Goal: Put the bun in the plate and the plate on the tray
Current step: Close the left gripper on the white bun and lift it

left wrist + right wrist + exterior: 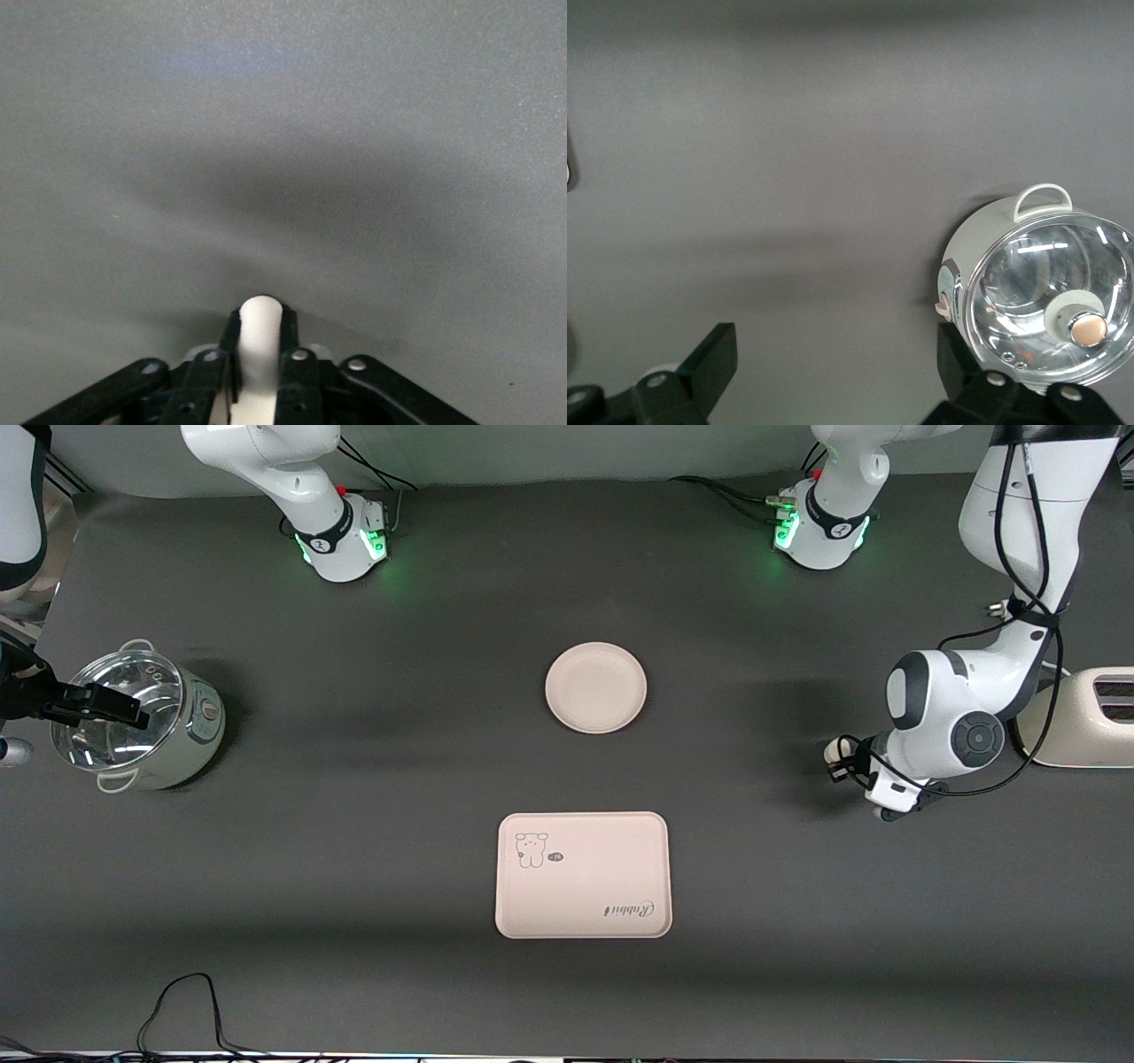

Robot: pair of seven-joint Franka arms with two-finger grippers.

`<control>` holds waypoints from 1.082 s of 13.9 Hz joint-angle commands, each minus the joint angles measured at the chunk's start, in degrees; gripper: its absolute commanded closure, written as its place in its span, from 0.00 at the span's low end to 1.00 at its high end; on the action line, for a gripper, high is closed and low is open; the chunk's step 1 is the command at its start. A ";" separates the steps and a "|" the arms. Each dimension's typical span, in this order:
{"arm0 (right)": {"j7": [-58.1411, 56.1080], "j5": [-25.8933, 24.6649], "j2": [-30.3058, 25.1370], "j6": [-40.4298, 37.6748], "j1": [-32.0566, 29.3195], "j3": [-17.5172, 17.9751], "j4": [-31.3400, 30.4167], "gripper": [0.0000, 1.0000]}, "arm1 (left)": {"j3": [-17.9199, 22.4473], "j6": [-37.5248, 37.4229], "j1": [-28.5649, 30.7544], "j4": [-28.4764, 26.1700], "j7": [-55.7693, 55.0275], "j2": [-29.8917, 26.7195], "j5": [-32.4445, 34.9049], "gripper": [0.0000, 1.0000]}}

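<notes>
We hold the small off-white rounded bun (260,350) in our left pincer (843,760) near the left arm's end of the table; the round cream plate (595,687) lies toward the right arm from it. Our right pincer (833,372) waits wide over the steel pot (142,717).

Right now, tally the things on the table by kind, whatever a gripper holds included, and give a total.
Plates: 1, the plate
Trays: 1, the tray
Buns: 1, the bun, held in the left gripper
Pots: 1, the lidded pot, under the open right gripper
Toasters: 1, the toaster
Total: 5
</notes>
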 commanded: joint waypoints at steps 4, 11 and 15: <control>-1.18 -0.25 0.50 0.02 2.02 -0.17 0.07 0.00 | 0.83 -13.66 0.19 6.62 0.06 -9.72 -0.48 0.92; -0.56 2.72 0.15 2.13 8.69 -0.08 -0.28 0.00 | 1.01 -41.64 2.21 32.56 2.25 -14.66 0.49 0.91; -0.56 8.27 0.42 3.10 13.53 -0.17 -0.80 0.00 | 1.37 -45.79 2.47 35.57 3.67 -17.38 0.49 0.90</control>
